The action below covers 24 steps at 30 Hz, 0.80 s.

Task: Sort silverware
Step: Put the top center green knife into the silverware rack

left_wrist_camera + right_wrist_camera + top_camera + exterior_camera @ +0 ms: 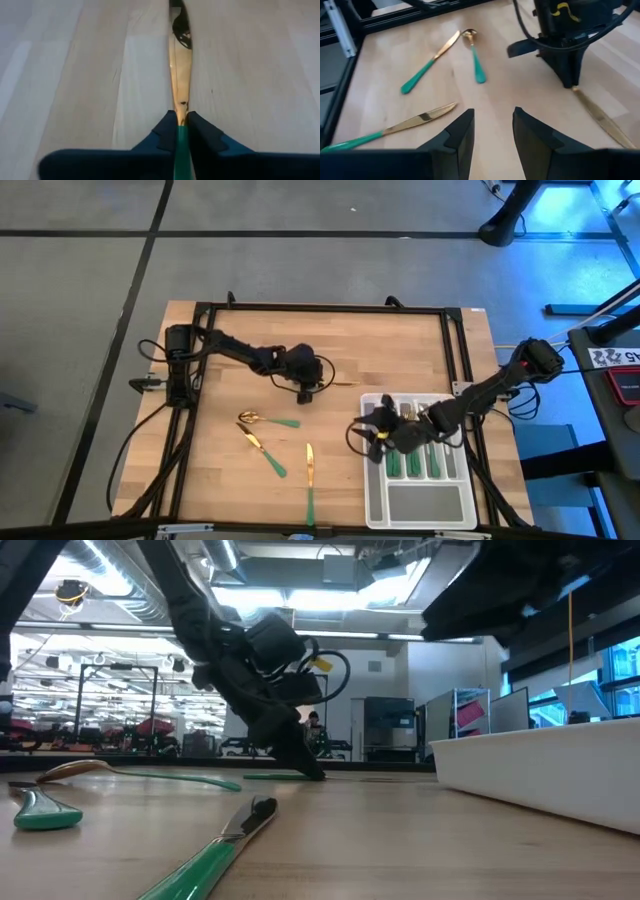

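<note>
The silverware has gold heads and green handles. One gold-bladed knife [340, 383] lies at mid-table, and my left gripper [181, 117] is shut on it, fingertips down at the tabletop [312, 772]. A spoon [265, 420] and two more pieces [262, 448] [310, 480] lie flat on the wood nearer the front. My right gripper [492, 120] hovers open with nothing between its fingers, at the left edge of the pale grey divided tray [372, 500], where several pieces [412, 460] lie. My left gripper pinches the knife's green handle [181, 135] between its two fingers, right where green meets gold. The fingers slant down from the table's left and point along the knife. The gold blade [180, 75] runs straight ahead from the fingertips and lies on the wood.
A black frame [320, 308] borders the wooden table. The tray's white wall [540, 770] stands at the right. Bare wood lies between the loose pieces and the tray.
</note>
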Each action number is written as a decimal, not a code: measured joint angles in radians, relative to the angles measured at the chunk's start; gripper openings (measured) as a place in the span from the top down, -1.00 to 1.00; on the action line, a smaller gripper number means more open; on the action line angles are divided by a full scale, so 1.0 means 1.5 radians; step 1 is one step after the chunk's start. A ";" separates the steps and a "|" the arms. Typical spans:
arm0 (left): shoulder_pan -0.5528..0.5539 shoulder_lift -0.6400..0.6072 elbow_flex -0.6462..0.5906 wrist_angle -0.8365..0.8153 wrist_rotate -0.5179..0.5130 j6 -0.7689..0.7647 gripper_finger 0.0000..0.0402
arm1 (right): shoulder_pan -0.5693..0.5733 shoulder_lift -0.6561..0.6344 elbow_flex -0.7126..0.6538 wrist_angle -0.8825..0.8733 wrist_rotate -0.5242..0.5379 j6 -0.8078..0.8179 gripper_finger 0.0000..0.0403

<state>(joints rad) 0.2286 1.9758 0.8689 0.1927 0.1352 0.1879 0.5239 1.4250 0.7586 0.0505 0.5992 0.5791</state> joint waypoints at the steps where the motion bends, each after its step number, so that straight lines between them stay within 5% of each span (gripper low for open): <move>1: -0.004 0.000 -0.002 0.001 -0.009 -0.005 0.92 | 0.010 0.000 0.000 0.000 0.007 0.002 0.34; 14: -0.040 -0.037 -0.020 0.056 -0.023 -0.168 0.95 | 0.066 0.000 0.000 0.000 0.060 0.013 0.34; 24: -0.069 -0.058 -0.023 0.081 -0.027 -0.192 0.99 | 0.065 0.000 -0.001 0.000 0.060 0.013 0.34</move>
<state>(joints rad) 0.1253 1.8889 0.8349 0.3149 0.0952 -0.0997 0.6220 1.4250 0.7574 0.0511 0.6895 0.5981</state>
